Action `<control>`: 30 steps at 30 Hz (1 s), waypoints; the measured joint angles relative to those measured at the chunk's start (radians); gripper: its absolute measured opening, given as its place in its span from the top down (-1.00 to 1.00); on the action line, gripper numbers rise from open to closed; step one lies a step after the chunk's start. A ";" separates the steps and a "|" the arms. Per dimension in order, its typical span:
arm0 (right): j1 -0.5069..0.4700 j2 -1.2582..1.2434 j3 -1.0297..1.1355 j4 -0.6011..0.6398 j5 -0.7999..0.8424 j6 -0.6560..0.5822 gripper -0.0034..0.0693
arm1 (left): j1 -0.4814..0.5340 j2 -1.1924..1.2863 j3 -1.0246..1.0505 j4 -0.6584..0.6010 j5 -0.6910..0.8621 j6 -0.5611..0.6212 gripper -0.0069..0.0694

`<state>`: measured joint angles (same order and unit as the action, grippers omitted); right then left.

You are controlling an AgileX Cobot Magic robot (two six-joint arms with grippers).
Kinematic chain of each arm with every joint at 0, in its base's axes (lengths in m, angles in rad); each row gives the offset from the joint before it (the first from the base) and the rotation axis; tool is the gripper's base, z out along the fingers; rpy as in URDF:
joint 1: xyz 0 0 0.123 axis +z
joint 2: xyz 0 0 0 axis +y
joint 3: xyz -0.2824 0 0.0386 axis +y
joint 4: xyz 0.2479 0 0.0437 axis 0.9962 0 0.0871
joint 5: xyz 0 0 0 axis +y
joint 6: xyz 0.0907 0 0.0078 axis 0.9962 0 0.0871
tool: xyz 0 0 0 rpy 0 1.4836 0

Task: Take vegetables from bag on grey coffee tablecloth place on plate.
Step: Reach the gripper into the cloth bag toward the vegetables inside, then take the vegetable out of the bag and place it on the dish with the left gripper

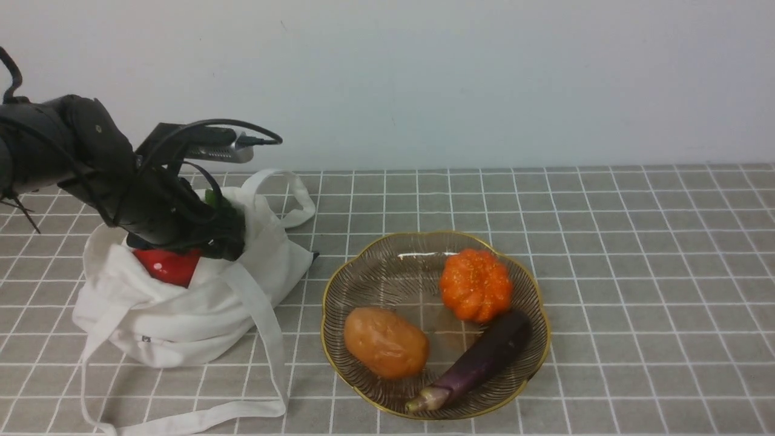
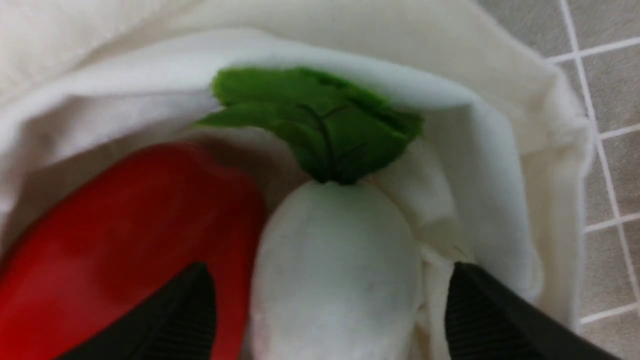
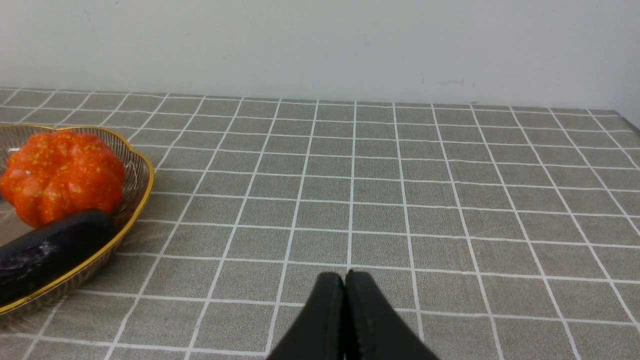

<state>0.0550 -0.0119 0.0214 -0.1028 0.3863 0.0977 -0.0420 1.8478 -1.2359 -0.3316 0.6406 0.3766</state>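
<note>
Grey-brown gridded tablecloth [image 1: 636, 242], soft off-white cloth tote bag [image 1: 181, 321] at left of the front view. Within its mouth, a white oblong radish with green leafy top [image 2: 335, 270] lies beside a glossy red rounded vegetable [image 2: 125, 240]. Left gripper [image 2: 330, 300] straddles the radish, fingers spread; right gripper [image 3: 345, 300] is pinched together, empty. Radish probably light, smooth, firm: grasp mid-body, not the floppy leaves.

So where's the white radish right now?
It's inside the bag on the robot's left; the left wrist view shows the white radish beside the red vegetable, between the open fingers of the left gripper.
</note>
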 joint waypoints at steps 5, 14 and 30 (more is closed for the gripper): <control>0.000 0.000 0.000 0.000 0.000 0.000 0.96 | -0.002 0.032 -0.002 -0.008 -0.009 0.000 -0.71; 0.000 0.000 0.000 0.000 0.000 0.000 0.96 | -0.002 0.076 -0.002 -0.003 -0.009 0.000 -0.33; 0.000 0.000 0.000 0.000 0.000 0.000 0.96 | -0.002 -0.312 -0.001 -0.021 0.062 0.010 -0.33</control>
<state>0.0550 -0.0119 0.0214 -0.1028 0.3863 0.0977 -0.0438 1.5359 -1.2369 -0.3522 0.7029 0.3863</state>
